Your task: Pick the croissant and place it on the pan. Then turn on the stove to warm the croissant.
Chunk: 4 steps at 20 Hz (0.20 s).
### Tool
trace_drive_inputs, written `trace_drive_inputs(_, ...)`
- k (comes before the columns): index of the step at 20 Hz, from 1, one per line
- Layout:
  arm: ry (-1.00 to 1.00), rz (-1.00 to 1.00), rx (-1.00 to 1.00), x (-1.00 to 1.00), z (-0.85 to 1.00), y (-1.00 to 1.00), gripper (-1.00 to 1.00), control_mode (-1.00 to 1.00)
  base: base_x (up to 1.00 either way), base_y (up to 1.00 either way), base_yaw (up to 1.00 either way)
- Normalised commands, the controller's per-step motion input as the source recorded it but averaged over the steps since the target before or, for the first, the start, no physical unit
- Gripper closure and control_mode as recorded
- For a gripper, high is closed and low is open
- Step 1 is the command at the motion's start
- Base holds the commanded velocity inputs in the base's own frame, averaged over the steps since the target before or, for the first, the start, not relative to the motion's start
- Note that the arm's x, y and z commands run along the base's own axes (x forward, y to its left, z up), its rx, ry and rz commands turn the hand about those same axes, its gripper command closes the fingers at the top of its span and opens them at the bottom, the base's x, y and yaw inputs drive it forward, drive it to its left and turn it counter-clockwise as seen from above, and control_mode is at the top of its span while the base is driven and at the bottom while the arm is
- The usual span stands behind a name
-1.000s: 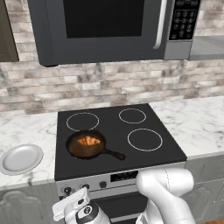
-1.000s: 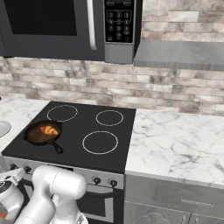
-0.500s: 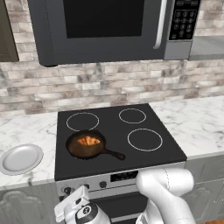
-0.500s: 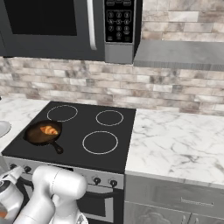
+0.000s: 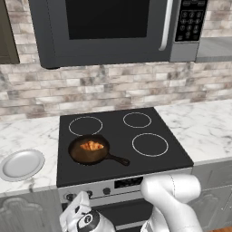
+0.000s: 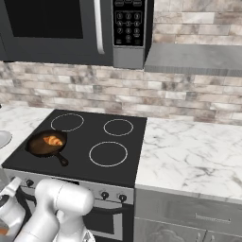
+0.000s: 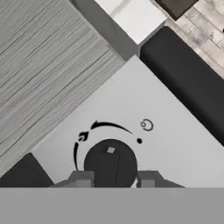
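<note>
The croissant (image 5: 92,146) (image 6: 53,140) lies inside the dark pan (image 5: 86,156) (image 6: 40,147), which sits on the front-left burner of the black stove (image 5: 149,122) (image 6: 90,134). The pan's short handle points to the front right. My arm bends down in front of the stove's silver panel, at its left end. There my gripper (image 7: 114,179) (image 5: 77,202) points at the panel with a round dark knob (image 7: 110,164) between its fingertips. A finger stands against each side of the knob. A curved arrow and a small ring mark are printed above the knob.
A pale grey plate (image 5: 21,164) rests on the marble counter left of the stove. A dark microwave (image 5: 108,31) hangs above the cooktop. More marble counter (image 6: 189,156) runs to the right. Further knobs (image 6: 105,194) line the front panel.
The hand has shifted only slightly at the left end of the front panel. The pan and the croissant have not moved.
</note>
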Motion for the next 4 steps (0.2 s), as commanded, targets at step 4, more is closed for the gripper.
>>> trace_drive_inputs(4,-0.09,0.01,-0.33,0.00,0.02,0.16,1.00,-1.00,0.00,0.00,0.00)
